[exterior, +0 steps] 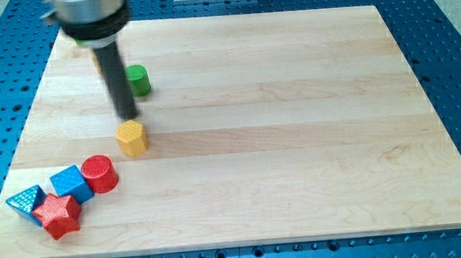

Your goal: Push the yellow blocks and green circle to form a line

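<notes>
A green circle block (138,80) lies on the wooden board (280,142) at the upper left. A yellow hexagon block (132,139) lies below it. My rod comes down from the view's top left, and my tip (128,117) stands between the two, just above the yellow hexagon and below-left of the green circle. It looks very close to the hexagon's top edge; I cannot tell whether it touches. A sliver of yellow-green (86,44) shows behind the arm's body, mostly hidden. I see no other yellow block in full.
At the lower left corner lies a cluster: a red circle (99,173), a blue cube (70,184), a red star (58,215) and a blue triangle (26,202). A blue perforated table surrounds the board.
</notes>
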`<action>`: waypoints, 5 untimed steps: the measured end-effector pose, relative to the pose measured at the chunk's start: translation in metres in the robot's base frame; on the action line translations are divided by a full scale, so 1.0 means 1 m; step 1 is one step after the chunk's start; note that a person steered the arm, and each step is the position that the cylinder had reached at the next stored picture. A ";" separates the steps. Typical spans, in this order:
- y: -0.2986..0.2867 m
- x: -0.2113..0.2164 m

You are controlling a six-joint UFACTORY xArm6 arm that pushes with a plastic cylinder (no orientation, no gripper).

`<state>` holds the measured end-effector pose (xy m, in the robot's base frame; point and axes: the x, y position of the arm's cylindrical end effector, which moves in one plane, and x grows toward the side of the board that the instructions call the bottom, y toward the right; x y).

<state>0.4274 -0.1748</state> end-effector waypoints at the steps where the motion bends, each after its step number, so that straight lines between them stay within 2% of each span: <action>1: -0.041 0.045; 2: -0.001 0.083; 3: 0.043 0.062; 4: 0.053 0.033; 5: 0.054 0.025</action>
<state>0.4528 -0.1204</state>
